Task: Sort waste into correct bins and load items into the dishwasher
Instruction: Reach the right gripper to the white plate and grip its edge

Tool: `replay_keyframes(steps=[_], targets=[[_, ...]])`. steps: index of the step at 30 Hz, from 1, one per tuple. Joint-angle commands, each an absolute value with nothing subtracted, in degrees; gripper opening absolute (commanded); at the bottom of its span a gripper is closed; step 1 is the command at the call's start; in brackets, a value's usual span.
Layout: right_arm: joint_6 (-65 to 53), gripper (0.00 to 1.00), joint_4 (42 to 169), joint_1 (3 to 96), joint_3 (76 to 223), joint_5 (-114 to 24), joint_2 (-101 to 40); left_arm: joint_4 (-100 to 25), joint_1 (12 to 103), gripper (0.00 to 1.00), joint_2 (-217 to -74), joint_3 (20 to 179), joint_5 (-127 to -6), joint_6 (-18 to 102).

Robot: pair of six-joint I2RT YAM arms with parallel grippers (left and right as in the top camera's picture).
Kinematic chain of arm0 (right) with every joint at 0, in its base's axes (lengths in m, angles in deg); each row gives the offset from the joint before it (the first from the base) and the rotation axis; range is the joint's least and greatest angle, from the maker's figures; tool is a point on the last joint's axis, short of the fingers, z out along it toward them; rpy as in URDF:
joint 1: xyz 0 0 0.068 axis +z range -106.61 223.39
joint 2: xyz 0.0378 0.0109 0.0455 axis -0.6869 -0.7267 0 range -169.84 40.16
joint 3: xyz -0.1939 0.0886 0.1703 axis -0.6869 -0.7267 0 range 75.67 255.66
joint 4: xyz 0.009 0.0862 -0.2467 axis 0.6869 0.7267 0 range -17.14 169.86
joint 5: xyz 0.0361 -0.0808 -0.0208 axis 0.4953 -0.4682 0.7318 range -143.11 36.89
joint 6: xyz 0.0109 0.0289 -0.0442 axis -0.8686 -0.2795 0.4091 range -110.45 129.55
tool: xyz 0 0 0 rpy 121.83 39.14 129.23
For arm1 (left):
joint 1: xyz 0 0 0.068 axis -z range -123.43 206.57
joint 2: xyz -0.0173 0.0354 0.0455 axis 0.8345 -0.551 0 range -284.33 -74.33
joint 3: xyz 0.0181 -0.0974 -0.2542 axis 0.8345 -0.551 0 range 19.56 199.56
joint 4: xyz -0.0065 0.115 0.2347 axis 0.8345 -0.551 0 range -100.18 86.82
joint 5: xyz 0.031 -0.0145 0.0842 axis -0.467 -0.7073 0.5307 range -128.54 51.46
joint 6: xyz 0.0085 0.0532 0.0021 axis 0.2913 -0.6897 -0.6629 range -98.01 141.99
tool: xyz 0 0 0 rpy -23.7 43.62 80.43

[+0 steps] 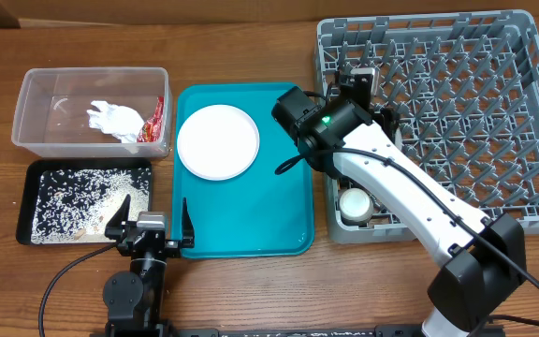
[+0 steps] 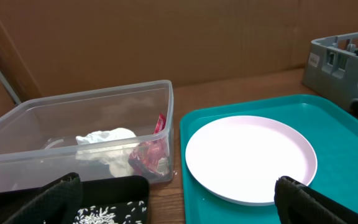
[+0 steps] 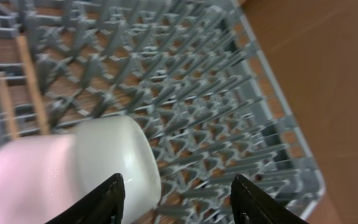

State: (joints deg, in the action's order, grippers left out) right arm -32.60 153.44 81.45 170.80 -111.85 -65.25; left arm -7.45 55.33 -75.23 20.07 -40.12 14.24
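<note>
A round white plate [image 1: 217, 140] lies on the teal tray [image 1: 251, 220]; it also shows in the left wrist view [image 2: 247, 155]. The clear tub [image 1: 40, 89] holds the crumpled napkin [image 1: 112, 118] and the red wrapper [image 1: 155, 120]. The black tray [image 1: 36, 170] holds rice grains [image 1: 78, 198]. My left gripper [image 1: 152, 217] is open and empty near the table's front edge, between the black tray and the teal tray. My right gripper [image 1: 358, 80] is open over the grey rack's [image 1: 522, 122] left side. In its wrist view the fingers [image 3: 178, 186] are apart, with a white bowl [image 3: 73, 168] lying in the rack by the left finger. I see wooden chopsticks in the rack.
A small white cup or bowl [image 1: 354, 204] sits in the rack's front left corner, partly under my right arm. The rack's upright pegs [image 3: 185, 93] fill the right wrist view. A brown cardboard wall stands behind the tub in the left wrist view.
</note>
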Motion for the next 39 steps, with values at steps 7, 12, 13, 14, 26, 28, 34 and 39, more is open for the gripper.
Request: replay_keyframes(steps=[7, 12, 13, 14, 26, 28, 34, 39], targets=[[-18.2, 0.57, 141.1, 85.7, 172.1, -77.6, -64.3, -7.5, 55.1, 1.00, -74.7, 19.8, -40.9, 13.2], [-13.2, 0.64, 128.8, 87.2, 171.1, -50.4, -64.5, -7.5, 55.1, 1.00, -74.7, 19.8, -40.9, 13.2], [-13.3, 0.64, 125.8, 87.3, 170.3, -47.1, -64.7, -7.5, 55.1, 1.00, -74.7, 19.8, -40.9, 13.2], [-14.7, 0.64, 123.8, 87.3, 169.7, -46.1, -64.9, -7.5, 55.1, 1.00, -74.7, 19.8, -40.9, 13.2], [-28.6, 0.54, 116.8, 86.5, 168.2, -54.3, -80.4, -7.5, 55.1, 1.00, -74.7, 19.8, -40.9, 13.2], [-31.9, 0.54, 116.6, 85.5, 168.2, -55.9, -82.4, -7.5, 55.1, 1.00, -74.7, 19.8, -40.9, 13.2], [-34.2, 0.31, 114.1, 82.8, 168.2, -51.5, -85.6, -7.5, 55.1, 1.00, -74.7, 19.8, -40.9, 13.2], [-34.0, 0.10, 116.7, 82.8, 168.3, -50.5, -86.0, -7.5, 55.1, 1.00, -74.7, 19.8, -40.9, 13.2]])
